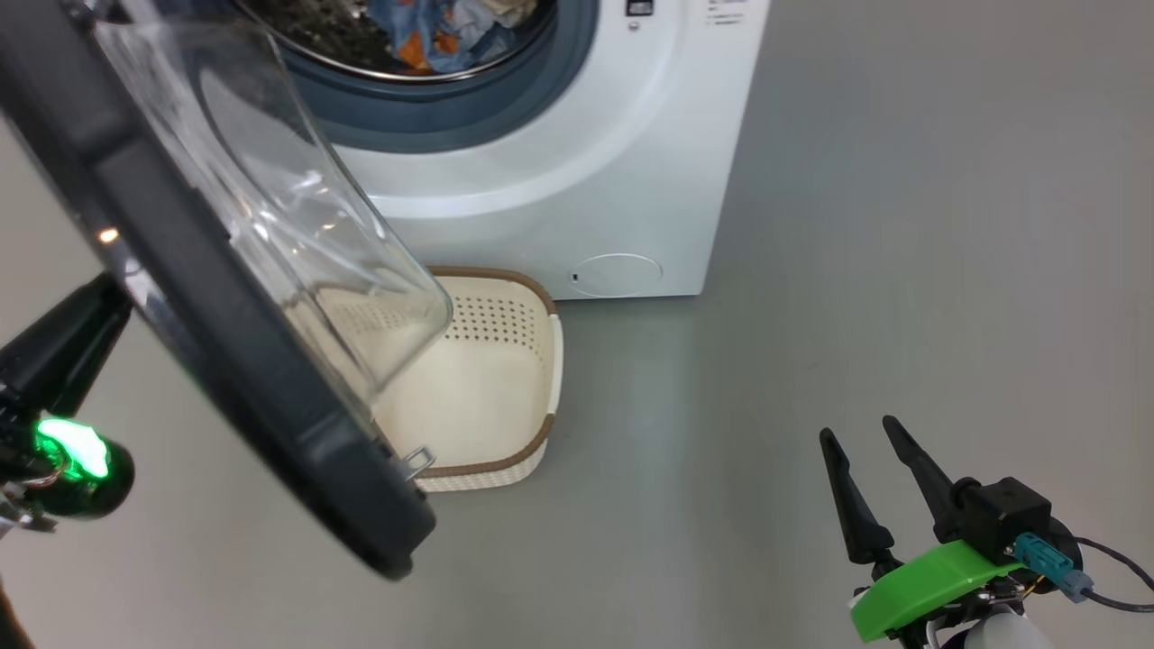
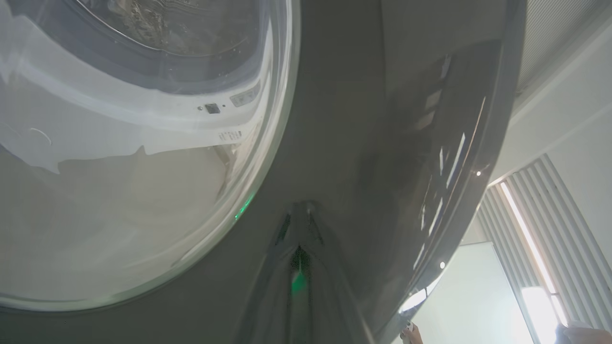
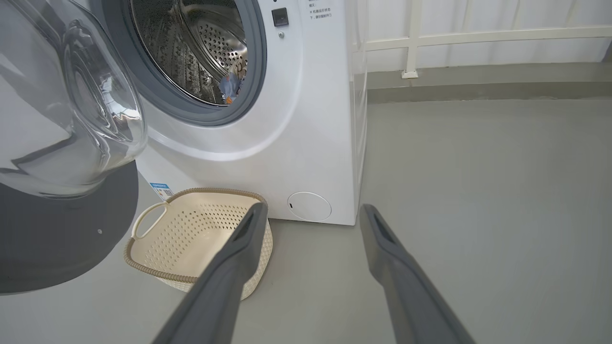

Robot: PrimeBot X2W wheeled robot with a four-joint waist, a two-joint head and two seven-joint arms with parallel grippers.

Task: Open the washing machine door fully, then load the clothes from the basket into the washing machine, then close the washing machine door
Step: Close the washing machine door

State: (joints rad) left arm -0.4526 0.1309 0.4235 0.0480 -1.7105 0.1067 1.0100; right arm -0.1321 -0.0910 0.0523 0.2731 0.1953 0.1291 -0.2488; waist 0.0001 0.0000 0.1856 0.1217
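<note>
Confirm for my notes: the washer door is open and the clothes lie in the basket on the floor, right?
No. The door is open, but the clothes lie inside the washer, per the head view; the basket is empty.

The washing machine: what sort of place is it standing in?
Probably a bare laundry corner or test room: a white washing machine on a grey floor, a cream basket before it, a white railing behind.

door (image 3: 67, 143) ajar | clothes (image 3: 230, 83) in drum | basket (image 3: 201, 234) empty | right pincer (image 3: 311, 212) spread
</note>
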